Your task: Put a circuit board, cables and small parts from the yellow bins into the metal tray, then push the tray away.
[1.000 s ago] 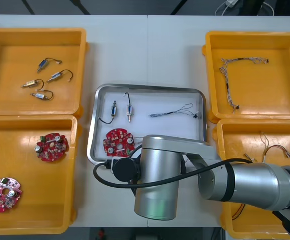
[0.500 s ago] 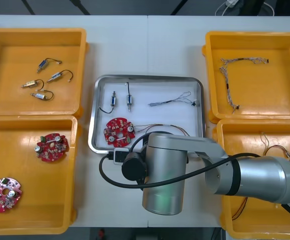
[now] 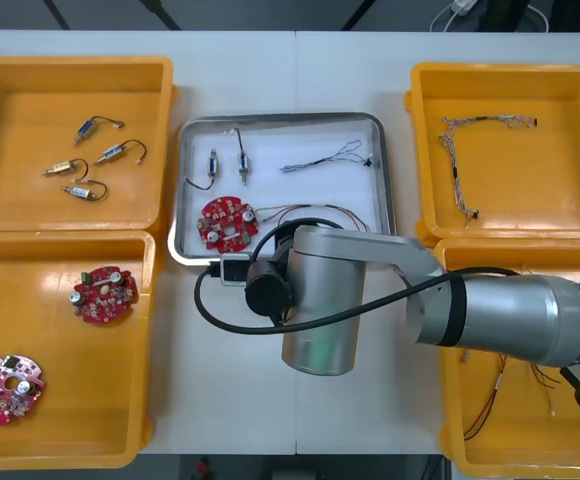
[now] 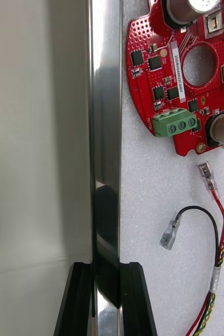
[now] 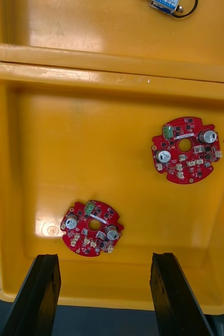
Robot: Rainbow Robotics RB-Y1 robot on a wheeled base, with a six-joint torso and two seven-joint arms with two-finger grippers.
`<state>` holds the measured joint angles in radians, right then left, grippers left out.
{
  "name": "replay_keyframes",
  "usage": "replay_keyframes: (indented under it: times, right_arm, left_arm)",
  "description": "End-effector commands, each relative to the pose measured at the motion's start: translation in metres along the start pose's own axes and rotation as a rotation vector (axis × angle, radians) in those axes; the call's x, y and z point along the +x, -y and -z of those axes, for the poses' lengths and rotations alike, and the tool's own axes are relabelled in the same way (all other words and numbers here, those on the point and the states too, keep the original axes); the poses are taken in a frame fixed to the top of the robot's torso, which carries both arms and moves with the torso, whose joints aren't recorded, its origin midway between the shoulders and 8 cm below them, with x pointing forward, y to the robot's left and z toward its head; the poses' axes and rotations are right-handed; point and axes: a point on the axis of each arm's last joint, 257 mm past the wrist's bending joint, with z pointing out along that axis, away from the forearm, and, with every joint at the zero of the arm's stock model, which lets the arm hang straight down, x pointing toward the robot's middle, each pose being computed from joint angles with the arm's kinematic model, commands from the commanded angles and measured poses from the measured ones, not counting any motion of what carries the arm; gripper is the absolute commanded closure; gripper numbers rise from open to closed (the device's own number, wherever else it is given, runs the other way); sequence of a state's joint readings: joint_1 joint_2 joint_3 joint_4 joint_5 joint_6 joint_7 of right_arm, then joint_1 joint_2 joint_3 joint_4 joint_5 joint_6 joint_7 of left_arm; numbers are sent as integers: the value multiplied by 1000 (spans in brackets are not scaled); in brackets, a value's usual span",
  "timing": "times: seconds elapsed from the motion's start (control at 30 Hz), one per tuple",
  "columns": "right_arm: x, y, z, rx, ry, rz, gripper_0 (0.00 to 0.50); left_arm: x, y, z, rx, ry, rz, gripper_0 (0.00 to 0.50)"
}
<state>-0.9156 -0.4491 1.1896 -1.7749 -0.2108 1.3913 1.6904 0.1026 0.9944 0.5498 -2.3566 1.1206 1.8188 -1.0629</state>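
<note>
Where the right arm reaches in across the near half of the table, we find the right gripper [image 4: 106, 300] clenched on the near rim of the metal tray [image 3: 280, 117]. The shiny lip stands between its two black fingers [image 4: 77, 304]. Our left gripper [image 5: 106, 294] hangs released, fingers wide apart, above the near left yellow bin [image 5: 17, 157], with two spare boards [image 5: 185, 149] lying beyond its fingertips. Just past the right gripper, on the tray's white lining, we see the end of a black cable [image 4: 169, 235] and the red and yellow cable [image 4: 215, 283] beside it. Beyond these lies the circuit board [image 3: 225, 222], close to the gripped rim toward the tray's left side and apart from the fingers. Farther in, two small metal parts [image 3: 242, 162] lie side by side near the far left corner. The twisted blue and white cable [image 3: 330, 157] stretches toward the far right. The tray itself sits between the left and right bins.
</note>
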Motion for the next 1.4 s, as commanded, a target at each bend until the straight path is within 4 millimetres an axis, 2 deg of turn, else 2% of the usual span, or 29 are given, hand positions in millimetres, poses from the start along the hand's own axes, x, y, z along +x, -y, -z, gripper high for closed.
replay_keyframes:
  times: [0.03, 0.57, 0.93, 1.4]
  right_arm:
    - [25, 19, -18, 31, -61, 51, 500]
    - [38, 80, -35, 126, -94, 90, 500]
    - [49, 110, -43, 168, -116, 90, 500]
    - [38, 155, -51, 225, -123, 55, 500]
  left_arm:
    - [-3, -3, 8, -18, 23, -29, 0]
    - [-3, -3, 8, -18, 23, -29, 0]
    - [-3, -3, 8, -18, 23, -29, 0]
    - [-3, -3, 8, -18, 23, -29, 0]
